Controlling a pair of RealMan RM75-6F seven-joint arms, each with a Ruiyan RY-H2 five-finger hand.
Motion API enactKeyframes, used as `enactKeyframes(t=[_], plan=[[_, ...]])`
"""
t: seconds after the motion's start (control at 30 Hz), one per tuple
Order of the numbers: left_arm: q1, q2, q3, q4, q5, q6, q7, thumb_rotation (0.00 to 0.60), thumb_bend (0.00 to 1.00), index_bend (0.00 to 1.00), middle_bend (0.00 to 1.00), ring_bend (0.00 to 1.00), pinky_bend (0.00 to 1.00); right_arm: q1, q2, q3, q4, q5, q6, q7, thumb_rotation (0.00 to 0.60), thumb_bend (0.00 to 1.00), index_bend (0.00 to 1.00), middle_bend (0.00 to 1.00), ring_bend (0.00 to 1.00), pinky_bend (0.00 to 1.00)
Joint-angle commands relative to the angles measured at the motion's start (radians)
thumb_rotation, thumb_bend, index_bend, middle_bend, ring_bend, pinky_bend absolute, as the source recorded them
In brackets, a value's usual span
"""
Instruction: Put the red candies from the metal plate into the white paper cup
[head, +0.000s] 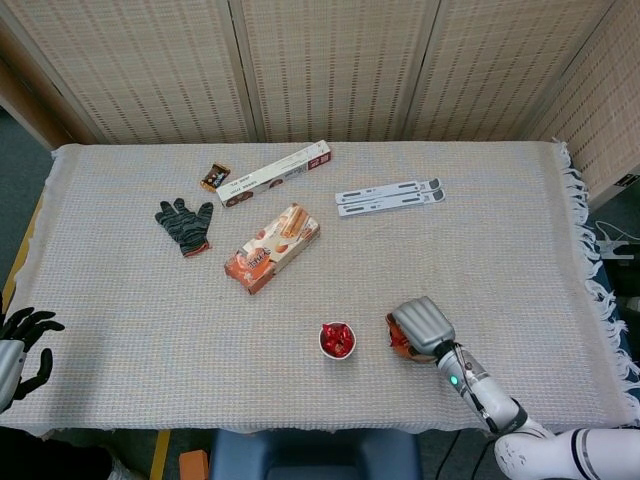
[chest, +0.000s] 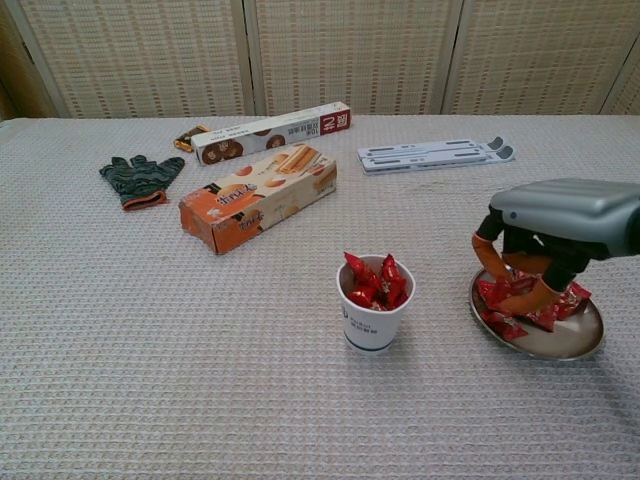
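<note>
The white paper cup (chest: 374, 318) stands near the table's front edge with several red candies (chest: 374, 279) heaped in it; the head view shows the cup (head: 337, 341) too. To its right lies the metal plate (chest: 573, 343) with more red candies (chest: 512, 322). My right hand (chest: 545, 240) hovers just above the plate, its orange-tipped fingers (chest: 487, 255) curled in over the pile. Whether a candy is pinched between them is hidden. In the head view the right hand (head: 421, 326) covers nearly the whole plate. My left hand (head: 22, 342) hangs off the table's front left corner, fingers apart, holding nothing.
An orange biscuit box (chest: 258, 197) lies behind and left of the cup. Further back are a long white box (chest: 272, 132), a small snack packet (chest: 190, 136), a dark glove (chest: 140, 178) and a flat white folding stand (chest: 435, 153). The fringed table edge (head: 590, 260) is at right.
</note>
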Motion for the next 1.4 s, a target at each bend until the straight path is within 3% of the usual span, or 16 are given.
enactKeyframes(t=[0.03,0.23,0.67,1.0,1.4], plan=[[0.000,-0.001,0.000,0.000,0.001,0.000,0.002,0.600,0.62,0.31,0.18,0.10,0.31,0.008,0.049,0.041,-0.076,-0.066,-0.012,0.067,0.600,0.21,0.67,0.92,0.82,1.00],[0.000,-0.002,0.000,0.000,-0.001,0.000,0.004,0.600,0.62,0.31,0.18,0.10,0.31,0.042,0.063,0.087,-0.109,-0.087,-0.061,0.123,0.600,0.21,0.67,0.92,0.82,1.00],[0.001,-0.001,-0.003,0.002,-0.005,0.002,-0.002,0.600,0.62,0.31,0.18,0.10,0.31,0.108,-0.014,0.132,-0.036,-0.035,-0.136,0.160,0.600,0.21,0.66,0.92,0.82,1.00],[0.003,0.001,-0.002,0.002,-0.004,0.006,-0.005,0.600,0.62,0.31,0.18,0.10,0.31,0.140,-0.073,0.152,0.024,-0.013,-0.172,0.208,0.600,0.21,0.65,0.92,0.82,1.00],[0.006,0.002,0.000,0.002,-0.001,0.009,-0.012,0.600,0.62,0.31,0.18,0.10,0.31,0.153,-0.079,0.140,0.025,-0.014,-0.187,0.223,0.600,0.21,0.61,0.92,0.82,1.00]])
